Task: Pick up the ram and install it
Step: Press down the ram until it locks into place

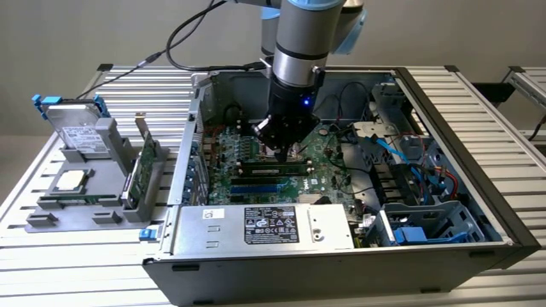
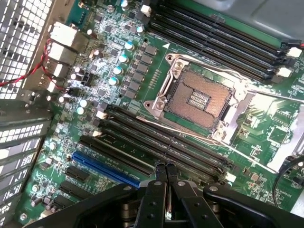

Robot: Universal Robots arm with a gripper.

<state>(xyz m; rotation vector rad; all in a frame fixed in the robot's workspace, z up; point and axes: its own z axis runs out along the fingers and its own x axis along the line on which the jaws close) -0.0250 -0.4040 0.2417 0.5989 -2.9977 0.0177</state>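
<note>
"DELL" on the motherboard is all i can read, illegible print on the power supply label (image 1: pixel 271 225), pale sticker on the hard drive (image 1: pixel 83 137)

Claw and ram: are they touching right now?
Cannot tell. In the exterior view the shut claw ends just above the ram, but no contact or gap shows plainly.

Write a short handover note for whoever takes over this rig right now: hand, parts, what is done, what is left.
Hand: shut, holding nothing, tips down on the memory slots beside the CPU socket.
Ram: appears to sit in a motherboard slot inside the open case, right under the hand.
Done: ram is off the holder and at its slot.
Left: whether it is fully latched cannot be told; check that.
</note>
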